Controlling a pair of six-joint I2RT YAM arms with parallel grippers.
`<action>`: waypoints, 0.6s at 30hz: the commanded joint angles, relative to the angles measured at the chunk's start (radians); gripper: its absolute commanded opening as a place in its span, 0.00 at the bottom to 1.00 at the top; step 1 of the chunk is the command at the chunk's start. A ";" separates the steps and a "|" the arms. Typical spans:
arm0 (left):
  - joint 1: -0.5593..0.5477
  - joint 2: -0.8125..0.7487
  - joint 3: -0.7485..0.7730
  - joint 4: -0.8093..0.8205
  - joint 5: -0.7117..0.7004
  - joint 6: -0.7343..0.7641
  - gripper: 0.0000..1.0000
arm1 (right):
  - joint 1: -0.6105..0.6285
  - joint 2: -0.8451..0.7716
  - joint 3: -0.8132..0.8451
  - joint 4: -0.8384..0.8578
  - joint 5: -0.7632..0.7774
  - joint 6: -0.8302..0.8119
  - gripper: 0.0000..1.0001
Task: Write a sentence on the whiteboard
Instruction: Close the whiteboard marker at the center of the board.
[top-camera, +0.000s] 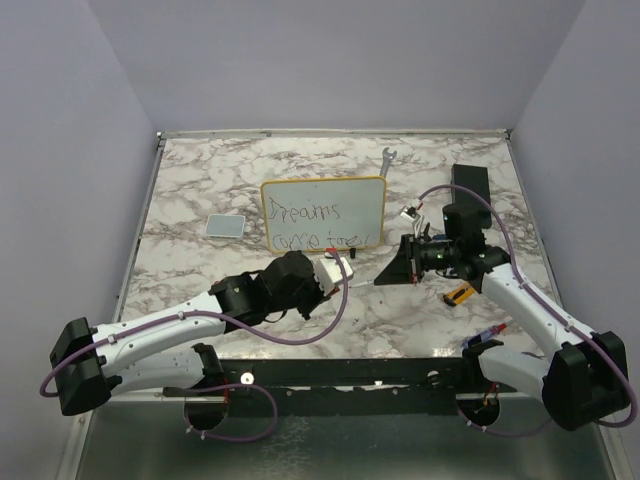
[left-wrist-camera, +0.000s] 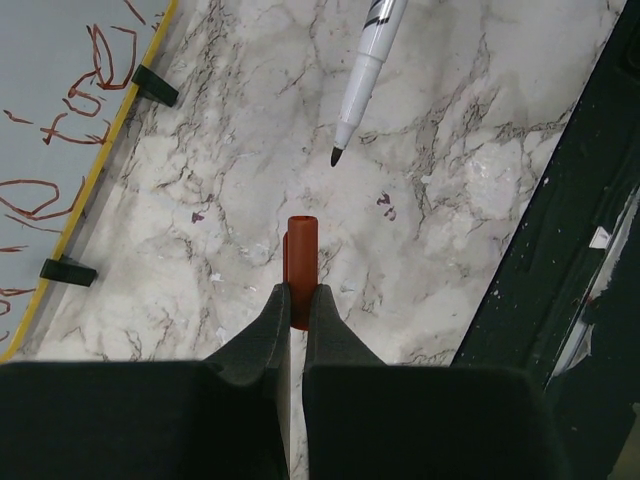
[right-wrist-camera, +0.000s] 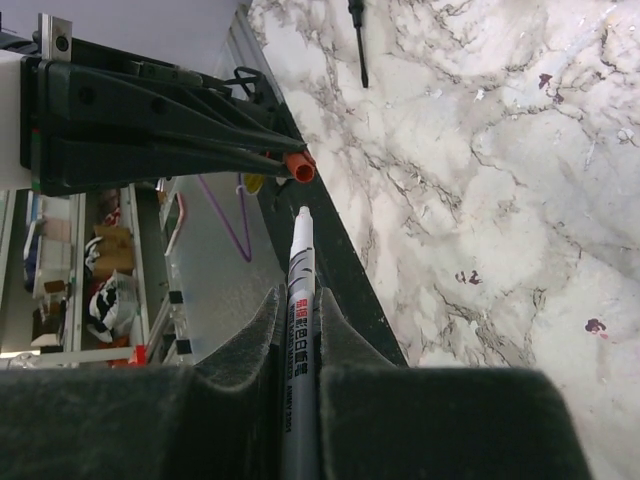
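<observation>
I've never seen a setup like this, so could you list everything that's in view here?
table: one, white-grey marble, under everything
whiteboard: one, pale with yellow frame, table centre
sentence: one, two dark reddish handwritten lines, on the whiteboard
marker: one, white-grey, uncapped, in the right gripper
cap: one, orange-red, in the left gripper
pad: one, grey, left of the whiteboard
wrench: one, silver, beyond the whiteboard's far right corner
small object: one, yellow and black, by the right arm
arms: two, white and black, near edge
left gripper: black, shut on the cap
right gripper: black, shut on the marker
</observation>
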 joint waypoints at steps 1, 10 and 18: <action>-0.006 -0.021 -0.016 0.014 0.044 0.019 0.00 | 0.007 0.012 0.031 -0.004 -0.064 -0.013 0.00; -0.013 -0.031 -0.017 0.014 0.075 0.024 0.00 | 0.030 0.030 0.036 -0.002 -0.075 -0.015 0.01; -0.018 -0.042 -0.020 0.014 0.097 0.027 0.00 | 0.045 0.045 0.043 -0.003 -0.078 -0.019 0.01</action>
